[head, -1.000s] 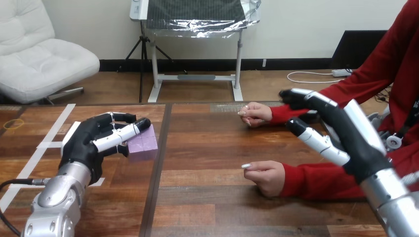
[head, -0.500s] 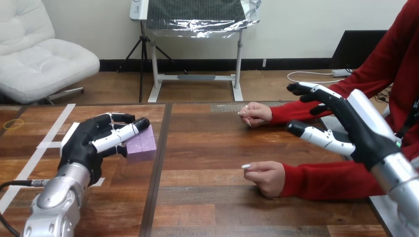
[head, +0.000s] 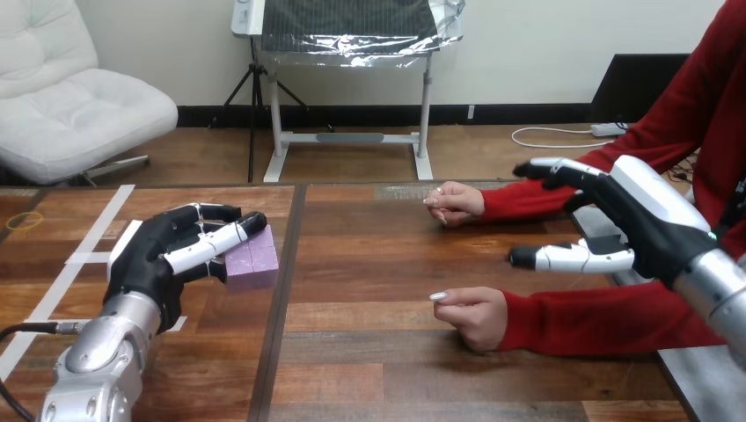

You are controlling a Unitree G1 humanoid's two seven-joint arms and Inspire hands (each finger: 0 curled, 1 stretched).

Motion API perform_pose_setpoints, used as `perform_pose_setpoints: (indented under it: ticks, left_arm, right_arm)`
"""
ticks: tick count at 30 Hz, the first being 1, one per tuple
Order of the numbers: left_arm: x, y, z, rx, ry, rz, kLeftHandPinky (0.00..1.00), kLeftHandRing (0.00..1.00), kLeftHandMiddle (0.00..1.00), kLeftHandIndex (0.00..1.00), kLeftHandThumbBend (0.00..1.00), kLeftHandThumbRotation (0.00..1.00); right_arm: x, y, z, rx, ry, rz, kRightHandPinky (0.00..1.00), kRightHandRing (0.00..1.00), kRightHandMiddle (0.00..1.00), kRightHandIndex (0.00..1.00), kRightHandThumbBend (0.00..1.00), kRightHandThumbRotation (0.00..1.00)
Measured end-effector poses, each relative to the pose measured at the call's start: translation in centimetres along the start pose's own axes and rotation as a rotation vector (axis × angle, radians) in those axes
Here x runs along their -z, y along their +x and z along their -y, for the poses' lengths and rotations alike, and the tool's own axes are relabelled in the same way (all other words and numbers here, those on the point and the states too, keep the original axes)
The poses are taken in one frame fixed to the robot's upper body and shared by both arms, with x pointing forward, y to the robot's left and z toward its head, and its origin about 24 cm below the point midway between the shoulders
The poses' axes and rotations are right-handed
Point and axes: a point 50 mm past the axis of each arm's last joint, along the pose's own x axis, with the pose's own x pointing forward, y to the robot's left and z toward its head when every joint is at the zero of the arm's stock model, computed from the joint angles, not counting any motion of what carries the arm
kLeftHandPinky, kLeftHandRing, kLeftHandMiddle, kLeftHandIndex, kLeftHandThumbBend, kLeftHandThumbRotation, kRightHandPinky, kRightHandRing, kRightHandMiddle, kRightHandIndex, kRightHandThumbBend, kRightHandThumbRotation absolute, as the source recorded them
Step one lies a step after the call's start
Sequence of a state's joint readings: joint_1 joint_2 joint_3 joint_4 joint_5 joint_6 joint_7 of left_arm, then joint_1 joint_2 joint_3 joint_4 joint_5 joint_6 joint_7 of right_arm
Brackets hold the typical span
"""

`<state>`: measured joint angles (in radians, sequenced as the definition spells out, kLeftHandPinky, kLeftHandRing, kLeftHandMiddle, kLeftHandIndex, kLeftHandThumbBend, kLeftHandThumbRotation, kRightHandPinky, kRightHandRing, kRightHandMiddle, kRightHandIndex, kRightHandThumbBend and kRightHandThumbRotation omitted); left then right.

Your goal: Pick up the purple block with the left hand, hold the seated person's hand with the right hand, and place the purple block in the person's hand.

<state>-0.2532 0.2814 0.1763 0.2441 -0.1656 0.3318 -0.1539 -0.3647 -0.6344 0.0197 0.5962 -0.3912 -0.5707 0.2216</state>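
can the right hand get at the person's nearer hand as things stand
Probably yes: the right hand is open and hovers just beyond the person's nearer hand, and nothing lies between them.

Wooden table [head: 378, 369] of dark brown planks, cut front to back by a dark seam [head: 280, 334]. Left of the seam, white tape [head: 110, 211] stuck down in 3 strips, one long and two across it. Just left of the seam, a purple block [head: 255, 259], wrapped by the curled fingers of the left hand [head: 145, 255]; touching the wood or held above it, cannot tell. Right of the seam, resting on the wood and loosely closed, the person's far hand [head: 456, 202] by the far edge and the person's near hand [head: 475, 315] closer to the front, well apart, red sleeves lying along the planks.
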Motion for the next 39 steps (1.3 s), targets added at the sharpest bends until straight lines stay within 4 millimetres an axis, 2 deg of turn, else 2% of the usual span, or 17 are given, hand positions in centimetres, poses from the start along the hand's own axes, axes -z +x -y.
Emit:
perform_pose_setpoints:
  ticks: [6,23,39]
  left_arm:
    - [0.0,0.0,0.0,0.0,0.0,-0.001,0.24,0.31,0.38,0.42,0.45,0.0]
    - [0.1,0.0,0.1,0.001,-0.003,-0.013,0.24,0.31,0.38,0.42,0.48,0.0]
    - [0.1,0.0,0.2,0.001,-0.009,-0.025,0.24,0.31,0.38,0.42,0.46,0.0]
  right_arm:
    - [0.6,0.4,0.2,-0.064,-0.029,-0.035,0.73,0.85,0.86,0.85,1.0,0.54]
    - [1.7,1.3,-0.1,-0.232,-0.052,-0.139,0.7,0.82,0.85,0.84,1.0,0.33]
    - [2.8,1.7,-0.6,-0.336,-0.041,-0.237,0.67,0.81,0.86,0.85,1.0,0.34]
